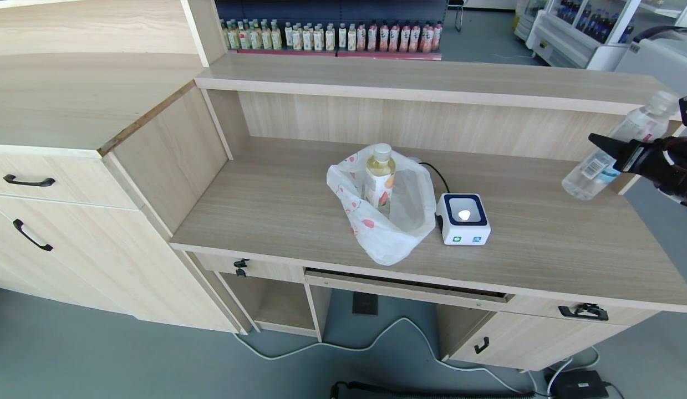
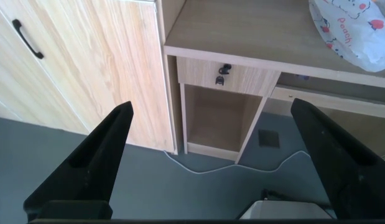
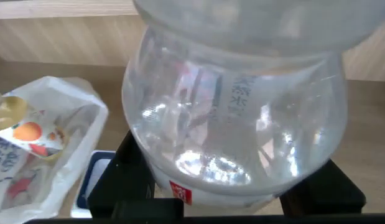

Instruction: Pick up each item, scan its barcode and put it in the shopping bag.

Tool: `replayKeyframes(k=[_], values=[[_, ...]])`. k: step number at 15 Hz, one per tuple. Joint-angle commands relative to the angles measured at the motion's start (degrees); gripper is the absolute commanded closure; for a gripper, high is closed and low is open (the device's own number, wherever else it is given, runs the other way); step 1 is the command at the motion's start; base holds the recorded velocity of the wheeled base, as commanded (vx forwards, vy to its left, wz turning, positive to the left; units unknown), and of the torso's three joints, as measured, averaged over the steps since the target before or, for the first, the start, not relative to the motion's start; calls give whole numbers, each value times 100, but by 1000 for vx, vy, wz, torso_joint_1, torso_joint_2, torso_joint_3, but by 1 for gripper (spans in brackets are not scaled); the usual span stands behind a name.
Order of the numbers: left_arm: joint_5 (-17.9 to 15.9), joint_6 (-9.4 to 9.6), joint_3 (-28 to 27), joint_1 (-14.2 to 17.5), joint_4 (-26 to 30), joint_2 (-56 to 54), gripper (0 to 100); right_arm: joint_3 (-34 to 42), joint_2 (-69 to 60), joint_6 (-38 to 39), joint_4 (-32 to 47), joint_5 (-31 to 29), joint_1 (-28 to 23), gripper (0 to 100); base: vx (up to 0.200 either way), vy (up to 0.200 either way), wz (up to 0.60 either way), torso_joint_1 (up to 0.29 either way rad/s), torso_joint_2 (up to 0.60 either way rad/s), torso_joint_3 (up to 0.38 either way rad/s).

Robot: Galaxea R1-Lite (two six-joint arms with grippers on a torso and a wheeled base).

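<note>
- The right hand (image 1: 620,156) is gripping a clear plastic bottle (image 1: 612,152) with a white cap and a white label. Its black fingers (image 3: 127,177) are closed against both sides of the bottle's body.
- The clear plastic bottle is hanging in the air over the right end of the light wooden surface (image 1: 276,205). It is tilting, with the cap pointing up towards the raised back ledge and the base pointing down towards the surface.
- A white plastic shopping bag (image 1: 390,235) with a red fruit print is sitting open near the middle of the surface.
- A yellowish drink bottle (image 1: 380,177) with a white cap is standing upright inside the shopping bag, its neck showing above the bag's rim.
- A white square barcode scanner (image 1: 463,219) with a dark blue frame around its window is sitting just beside the bag, on the bag's right. A black cable (image 1: 436,173) is running from it towards the back wall.
- The clear plastic bottle is being held well apart from both the scanner and the bag.
- The left hand (image 2: 211,162) is hanging over the grey floor (image 2: 148,186), in front of the cabinet, above the level of the surface. Its two dark fingers (image 2: 86,168) are spread wide and are holding nothing.
</note>
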Motion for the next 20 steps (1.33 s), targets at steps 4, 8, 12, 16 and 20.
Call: replayKeyframes(k=[4, 8, 12, 16, 20], values=[[1, -1, 1, 1, -3, -2, 0, 1215, -1917, 2248, -17, 956, 1868, 100, 0, 0, 0, 0, 0, 0], [1, -1, 1, 1, -3, -2, 0, 1329, -2672, 3030, 9, 1123, 3503, 100, 0, 0, 0, 0, 0, 0], [1, 7, 1, 1, -3, -2, 0, 1408, -2910, 3091, 35, 1114, 4321, 100, 0, 0, 0, 0, 0, 0], [1, -1, 1, 1, -3, -2, 0, 1522, -3411, 3452, 106, 1229, 5033, 100, 0, 0, 0, 0, 0, 0], [1, -1, 1, 1, -3, -2, 0, 1663, -3551, 3452, 132, 1431, 5147, 100, 0, 0, 0, 0, 0, 0]])
